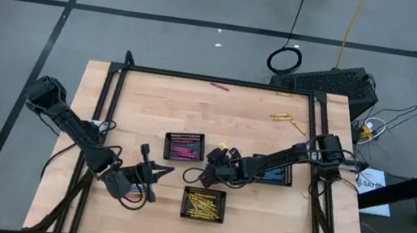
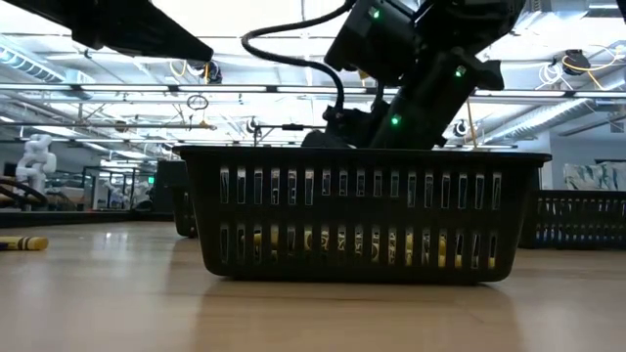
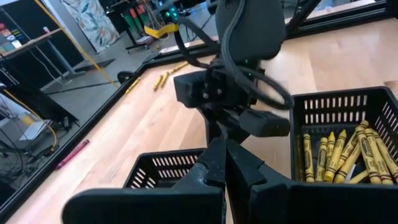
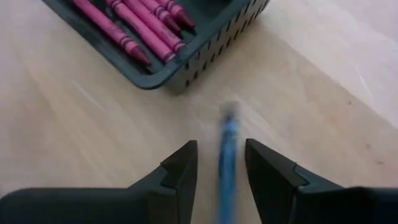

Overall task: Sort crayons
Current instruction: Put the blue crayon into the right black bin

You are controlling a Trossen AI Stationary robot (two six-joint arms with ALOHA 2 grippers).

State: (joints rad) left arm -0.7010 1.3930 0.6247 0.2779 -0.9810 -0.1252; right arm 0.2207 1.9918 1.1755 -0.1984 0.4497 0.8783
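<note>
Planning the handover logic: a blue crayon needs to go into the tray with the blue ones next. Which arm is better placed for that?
Right. A blue crayon sits between the fingers of the right tool, and the blue tray lies by that arm. The left tool hangs farther off, near the yellow tray.

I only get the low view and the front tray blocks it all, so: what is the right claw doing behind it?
Observer: The right claw is over the bare tabletop beside the pink-crayon tray, a blue crayon between its open fingers.
Operator: And the other arm?
Observer: The left claw waits left of the yellow-crayon tray.
Operator: Any strays?
Observer: Loose yellow crayons lie near the far right corner.
</note>
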